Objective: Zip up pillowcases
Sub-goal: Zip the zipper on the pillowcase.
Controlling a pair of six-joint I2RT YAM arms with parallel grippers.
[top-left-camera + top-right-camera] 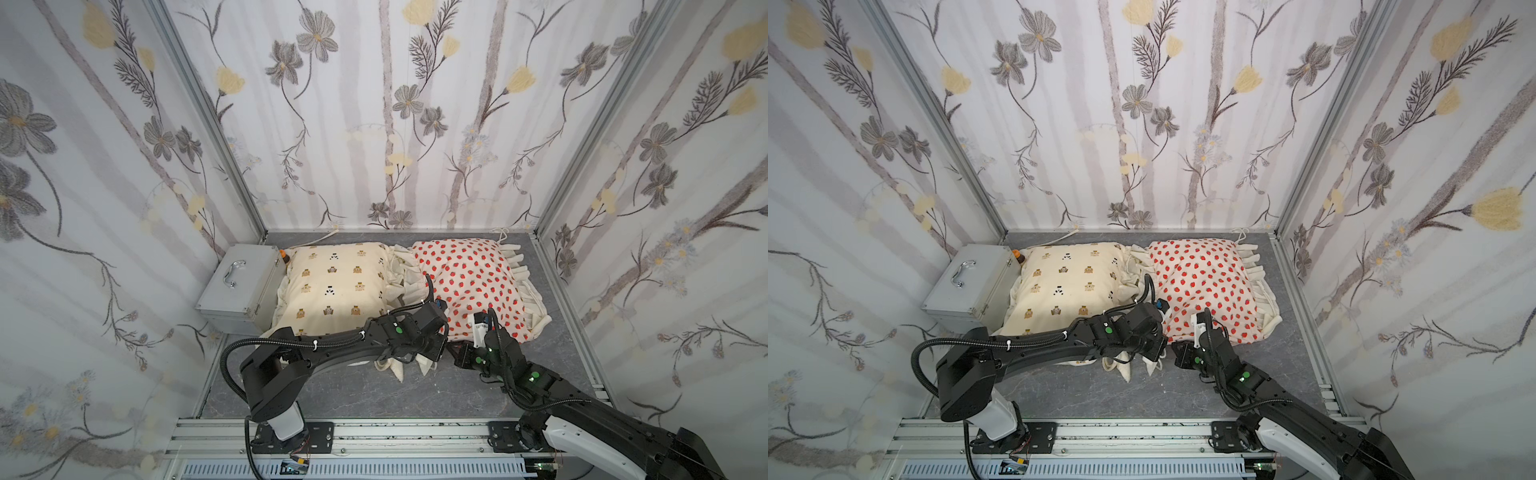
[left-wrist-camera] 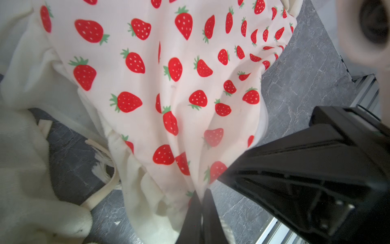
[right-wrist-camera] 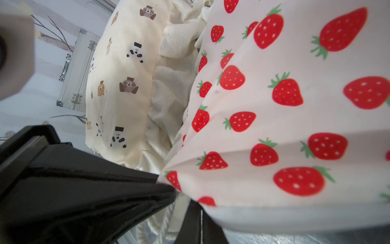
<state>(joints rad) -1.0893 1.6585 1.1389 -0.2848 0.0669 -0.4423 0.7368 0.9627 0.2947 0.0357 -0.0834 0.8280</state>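
Strawberry pillowcase [image 1: 469,274] lies on the bench [image 1: 374,395], right of the bear pillowcase [image 1: 332,282], ruffles touching. My left fingers [image 2: 193,213] are clenched on its near corner. My right fingers [image 3: 192,221] are clenched at the hem beside them, but I can't tell if they hold the zipper pull. Risks: a missed pull means I tug bare cloth, the corner pinch slips, or the ruffle jams the zip.

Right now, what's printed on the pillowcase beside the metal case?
The cream pillowcase carries small brown bears and black-and-white pandas, clearest in the right wrist view.
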